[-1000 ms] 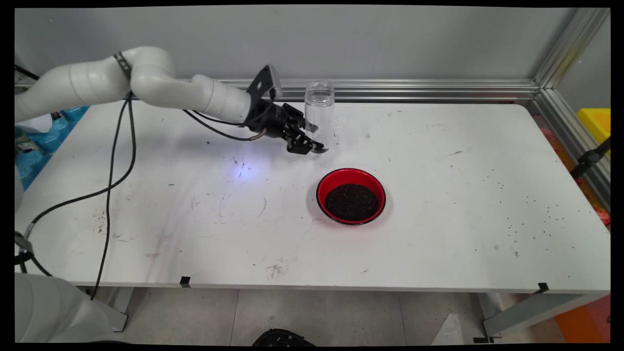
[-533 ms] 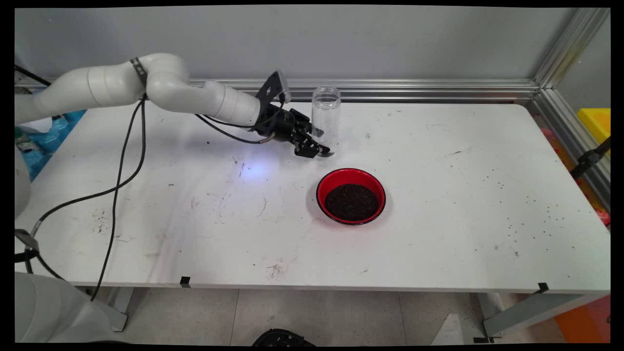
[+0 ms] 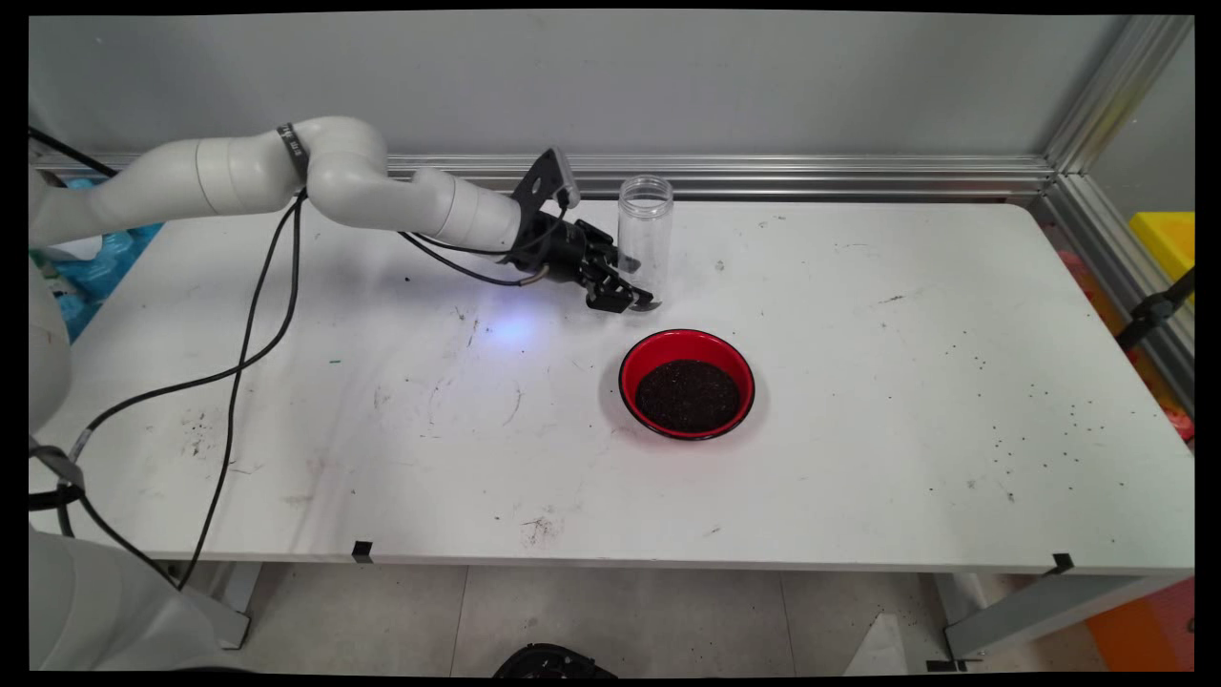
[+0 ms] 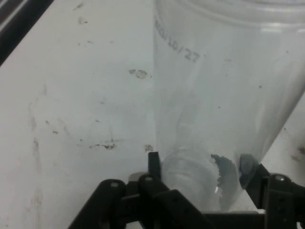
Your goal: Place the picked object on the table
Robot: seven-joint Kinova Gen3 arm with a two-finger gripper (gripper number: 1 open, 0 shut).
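Note:
My gripper [image 3: 633, 288] reaches in low from the left at the table's back middle and is shut on the lower part of a clear plastic jar [image 3: 645, 229]. The jar stands upright, open at the top and with no lid. In the hand view the jar [image 4: 224, 95] fills the right half, and my gripper [image 4: 202, 179] has one finger on each side of its base. Whether the jar's bottom touches the table I cannot tell. A red bowl [image 3: 687, 385] of dark granules sits a little in front and to the right of the jar.
An aluminium rail [image 3: 811, 176] runs along the table's back edge just behind the jar, and another runs down the right side [image 3: 1116, 239]. Black cables [image 3: 238, 353] hang from the arm over the table's left part. Dark specks dot the right side of the table [image 3: 1030, 420].
The gripper has carried the jar a short way to the right and slightly toward the near side, closer to the red bowl. The bowl has not moved.

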